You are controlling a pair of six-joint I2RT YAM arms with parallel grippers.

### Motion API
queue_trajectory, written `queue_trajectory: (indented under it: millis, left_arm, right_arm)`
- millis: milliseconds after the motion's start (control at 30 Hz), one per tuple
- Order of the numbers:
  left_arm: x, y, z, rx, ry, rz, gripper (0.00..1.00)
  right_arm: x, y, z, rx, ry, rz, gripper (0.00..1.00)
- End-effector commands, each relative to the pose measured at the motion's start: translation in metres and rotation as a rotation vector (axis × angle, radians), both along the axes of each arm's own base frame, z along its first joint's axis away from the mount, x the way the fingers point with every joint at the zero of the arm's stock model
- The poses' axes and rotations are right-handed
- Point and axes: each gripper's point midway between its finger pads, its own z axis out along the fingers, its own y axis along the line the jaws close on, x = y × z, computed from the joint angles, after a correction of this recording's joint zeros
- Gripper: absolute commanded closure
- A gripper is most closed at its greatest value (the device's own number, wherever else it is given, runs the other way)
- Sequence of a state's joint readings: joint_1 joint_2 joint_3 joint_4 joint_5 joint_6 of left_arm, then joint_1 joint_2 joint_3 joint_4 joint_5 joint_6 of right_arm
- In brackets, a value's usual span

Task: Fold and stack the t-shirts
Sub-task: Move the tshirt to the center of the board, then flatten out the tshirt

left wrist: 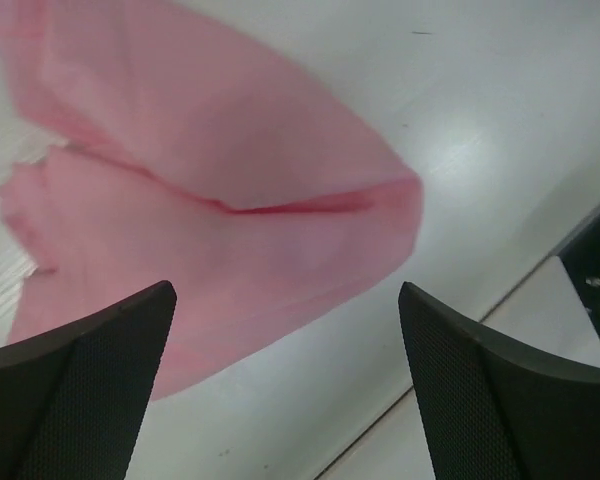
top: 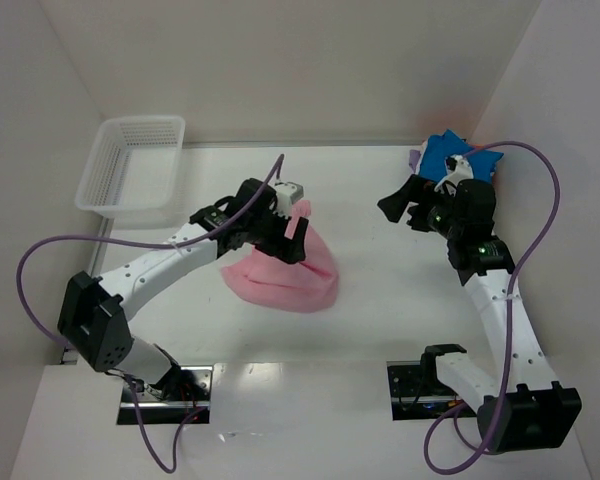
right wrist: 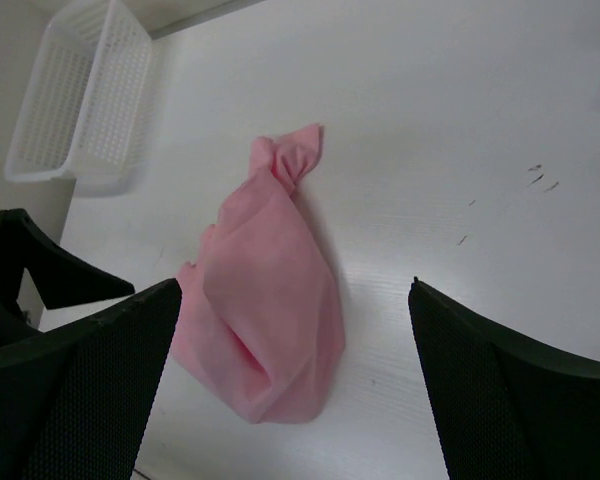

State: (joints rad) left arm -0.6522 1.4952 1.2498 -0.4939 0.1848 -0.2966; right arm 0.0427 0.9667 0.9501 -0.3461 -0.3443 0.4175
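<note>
A light pink t-shirt (top: 285, 278) lies bunched in a loose heap at the table's middle, with a twisted tip (right wrist: 290, 155) pointing to the far side. It also shows in the left wrist view (left wrist: 180, 170) and the right wrist view (right wrist: 270, 300). My left gripper (top: 285, 232) is open and empty well above the shirt's far part (left wrist: 285, 292). My right gripper (top: 398, 208) is open and empty, raised to the right of the shirt and facing it (right wrist: 295, 290). A bright blue t-shirt (top: 448, 153) lies at the far right, with a lavender one (top: 416, 158) showing beside it.
A white mesh basket (top: 130, 165) stands at the far left, also in the right wrist view (right wrist: 80, 90). White walls close in the back and both sides. A dark base plate (left wrist: 595, 270) sits by the table's near edge.
</note>
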Motion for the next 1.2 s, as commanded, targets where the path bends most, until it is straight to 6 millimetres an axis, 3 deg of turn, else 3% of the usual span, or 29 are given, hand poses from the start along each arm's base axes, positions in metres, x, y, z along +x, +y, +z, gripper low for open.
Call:
queue_trajectory:
  millis: [0, 100, 133, 300, 333, 433, 533, 733, 900, 1100, 1167]
  left_arm:
    - [0.024, 0.045, 0.034, 0.034, -0.171, 0.265, 0.00]
    - [0.035, 0.083, 0.019, 0.131, -0.189, 0.421, 0.00]
    - [0.037, 0.087, 0.018, 0.142, -0.195, 0.437, 0.00]
    - [0.050, 0.116, -0.019, 0.200, -0.118, 0.567, 0.00]
    - [0.050, 0.112, -0.026, 0.176, -0.090, 0.549, 0.00]
    - [0.057, 0.115, -0.043, 0.050, -0.029, 0.524, 0.00]
    - [0.061, 0.100, -0.054, -0.044, 0.015, 0.438, 0.00]
    - [0.064, 0.080, -0.096, -0.033, 0.127, 0.326, 0.04]
    - [0.065, 0.059, -0.099, -0.126, 0.165, 0.233, 0.06]
    - [0.069, 0.050, -0.107, -0.126, 0.187, 0.203, 0.22]
    - [0.070, 0.050, -0.109, -0.124, 0.191, 0.204, 0.39]
  right_arm:
    - [-0.010, 0.021, -0.006, 0.009, -0.001, 0.096, 0.00]
    - [-0.012, 0.037, -0.018, 0.022, 0.031, 0.139, 0.00]
    - [-0.011, 0.044, -0.014, 0.040, 0.020, 0.145, 0.00]
    - [-0.012, 0.087, -0.036, 0.052, 0.082, 0.223, 0.00]
    - [-0.014, 0.101, -0.044, 0.039, 0.105, 0.255, 0.00]
    - [-0.012, 0.117, -0.054, 0.007, 0.122, 0.251, 0.00]
    - [-0.012, 0.131, -0.067, 0.007, 0.158, 0.269, 0.00]
    - [-0.006, 0.129, -0.068, -0.002, 0.149, 0.242, 0.00]
    - [-0.002, 0.126, -0.072, -0.014, 0.154, 0.220, 0.00]
    - [0.000, 0.122, -0.075, -0.028, 0.160, 0.193, 0.00]
    - [0.000, 0.121, -0.075, -0.029, 0.159, 0.191, 0.00]
